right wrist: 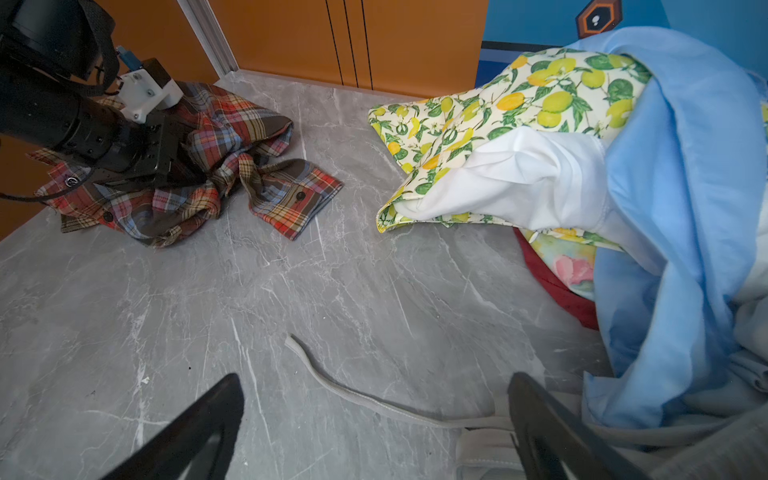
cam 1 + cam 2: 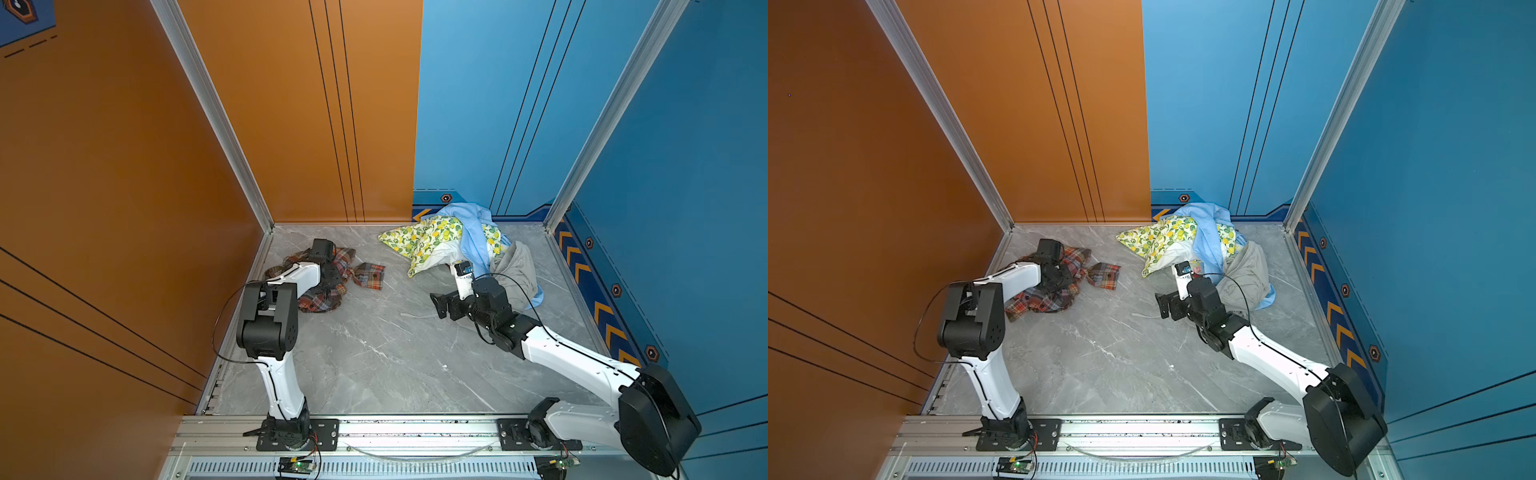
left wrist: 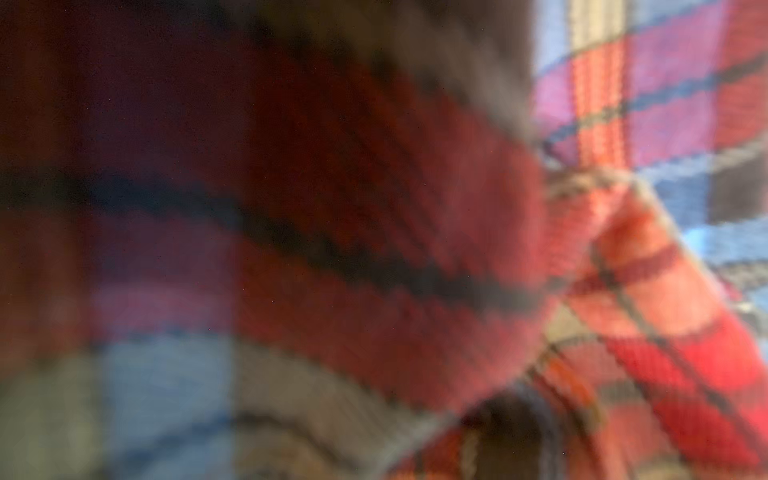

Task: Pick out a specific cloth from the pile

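Observation:
The cloth [image 2: 368, 277] [image 2: 1105, 277], a plaid shirt in red, orange, brown and grey-blue, lies crumpled at the far left of the marble table, apart from the pile [image 2: 469, 245]. My left gripper [image 2: 332, 277] [image 1: 195, 166] is pushed down into its folds and shut on it, with the fingertips buried in the fabric. In the left wrist view blurred plaid cloth [image 3: 665, 291] fills the picture. My right gripper [image 2: 440, 305] [image 1: 376, 386] stands open low over the table beside the pile, and only a thin grey strap [image 1: 332, 386] lies between its fingers.
The pile holds a lemon-print cloth [image 2: 424, 241], a light blue one [image 2: 473, 232] and a grey one [image 2: 517, 270] against the back right corner. Orange wall [image 2: 124, 208] on the left, blue wall [image 2: 665, 208] on the right. Bare marble [image 2: 395, 353] spans the middle.

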### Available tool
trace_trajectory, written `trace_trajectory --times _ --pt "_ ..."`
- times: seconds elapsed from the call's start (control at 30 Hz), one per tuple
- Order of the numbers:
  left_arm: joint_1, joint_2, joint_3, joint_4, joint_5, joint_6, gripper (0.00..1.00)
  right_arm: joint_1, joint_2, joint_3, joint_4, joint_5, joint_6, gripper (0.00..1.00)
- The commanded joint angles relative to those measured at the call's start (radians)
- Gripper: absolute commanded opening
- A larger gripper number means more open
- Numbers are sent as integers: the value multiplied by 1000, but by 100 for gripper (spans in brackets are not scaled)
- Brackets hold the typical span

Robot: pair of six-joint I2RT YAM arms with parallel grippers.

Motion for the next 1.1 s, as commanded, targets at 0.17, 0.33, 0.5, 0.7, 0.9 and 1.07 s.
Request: trace_trajectory --times 0.17,0.33,0.5,0.7,0.9,1.07 --pt "34 84 93 -79 30 -250 0 -7 76 29 32 -10 27 100" --pt "45 115 119 -79 18 -459 0 -8 85 40 37 -12 28 100" --pt "48 123 127 -81 -34 -633 0 -15 79 49 26 -16 15 100" --pt "79 113 102 -119 -87 -821 0 -35 62 43 24 -26 5 100" --pt "84 83 108 -222 -197 -965 0 -59 68 43 28 -41 -1 100" --pt "95 107 137 -229 -189 -1052 0 -69 83 44 37 -56 0 100"
